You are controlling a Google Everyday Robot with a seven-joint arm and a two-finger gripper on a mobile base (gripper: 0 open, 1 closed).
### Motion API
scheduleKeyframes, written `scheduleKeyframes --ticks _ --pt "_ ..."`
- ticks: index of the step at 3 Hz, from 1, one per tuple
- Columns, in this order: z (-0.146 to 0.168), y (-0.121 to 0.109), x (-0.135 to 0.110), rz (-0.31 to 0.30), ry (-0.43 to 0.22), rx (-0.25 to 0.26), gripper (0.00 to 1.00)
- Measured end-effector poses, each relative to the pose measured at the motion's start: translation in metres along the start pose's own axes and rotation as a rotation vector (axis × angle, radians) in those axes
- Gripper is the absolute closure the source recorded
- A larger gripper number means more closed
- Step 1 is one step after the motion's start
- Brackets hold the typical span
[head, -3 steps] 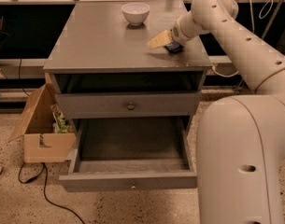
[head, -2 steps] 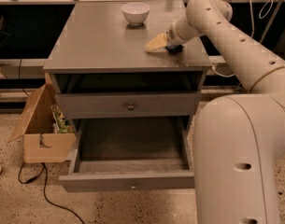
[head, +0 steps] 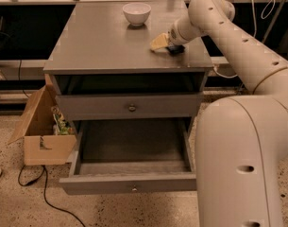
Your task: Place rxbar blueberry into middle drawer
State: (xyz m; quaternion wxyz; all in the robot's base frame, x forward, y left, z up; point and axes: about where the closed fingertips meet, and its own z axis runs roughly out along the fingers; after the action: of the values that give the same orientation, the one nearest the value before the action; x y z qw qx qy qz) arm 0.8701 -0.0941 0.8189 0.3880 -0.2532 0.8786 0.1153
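Arm (head: 238,46): reaches from the right over the table (head: 96,41).
Drawer (head: 134,143): middle one, pulled open, well below the gripper and towards the camera.
Box (head: 39,126): cardboard, on the floor, low and left of the gripper.
Bowl (head: 137,13): white, behind and left of the gripper.
Gripper (head: 159,42): low on the tabletop's right side; opening and hold cannot be told.
Bar (head: 176,49): dark, flat on the table, against the gripper's right side.

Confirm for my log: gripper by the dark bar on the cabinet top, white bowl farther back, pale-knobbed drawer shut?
No. The camera view shows the middle drawer pulled open. The gripper by the rxbar blueberry on the cabinet top and the white bowl are right.
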Motion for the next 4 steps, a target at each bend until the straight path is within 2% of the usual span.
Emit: scheduleKeyframes --ticks 1,2,3,4 --pt "-0.004 0.0 -0.004 0.0 0.0 0.0 0.85" --pt "-0.053 -0.003 -0.017 -0.02 -0.115 -0.017 1.0" --pt "-0.114 0.005 -0.025 -0.061 -0.283 -0.049 1.0" --pt "-0.153 0.025 -0.027 -0.108 -0.401 -0.14 1.0"
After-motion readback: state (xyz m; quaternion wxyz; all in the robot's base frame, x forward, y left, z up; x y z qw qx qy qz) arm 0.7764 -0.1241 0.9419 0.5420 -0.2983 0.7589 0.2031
